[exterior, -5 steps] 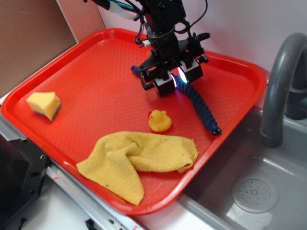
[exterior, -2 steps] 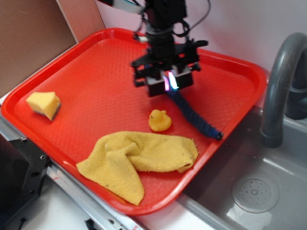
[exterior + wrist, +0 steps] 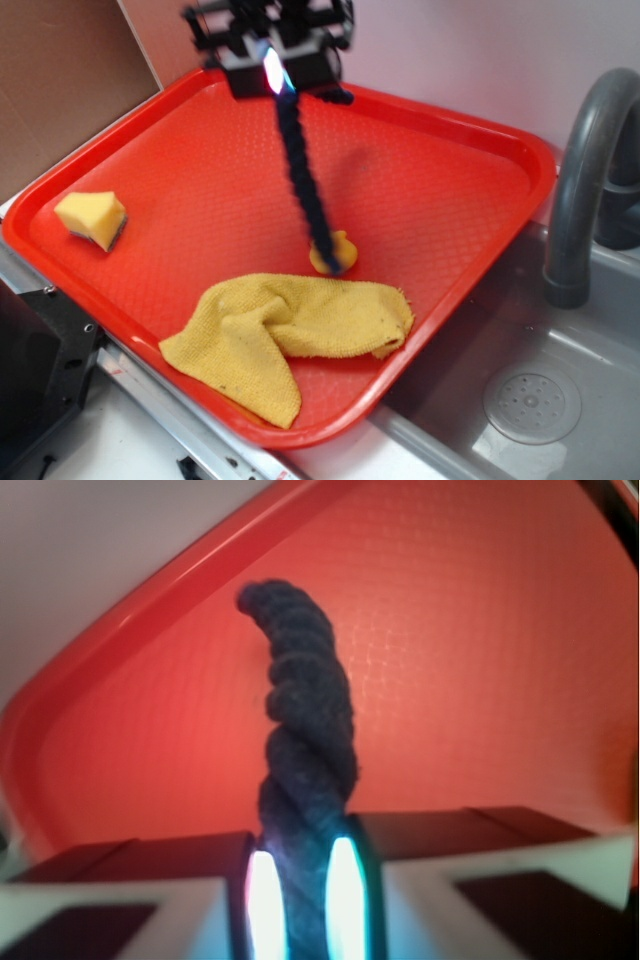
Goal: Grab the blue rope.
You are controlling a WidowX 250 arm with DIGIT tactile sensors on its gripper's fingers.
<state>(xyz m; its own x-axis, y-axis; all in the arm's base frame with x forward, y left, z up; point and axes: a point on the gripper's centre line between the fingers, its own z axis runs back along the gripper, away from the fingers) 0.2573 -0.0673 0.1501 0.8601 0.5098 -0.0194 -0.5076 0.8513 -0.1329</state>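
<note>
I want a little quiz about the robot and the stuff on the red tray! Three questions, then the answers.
1. True or false: the pincer is shut on the dark blue braided rope.
2. Which thing lies nearest the tray's front edge: A) the yellow sponge block, B) the crumpled yellow cloth, C) the small yellow rubber duck?
3. Fill in: the rope's lower end hangs in front of the ____.

Key: 1 true; 2 B; 3 duck.
</note>
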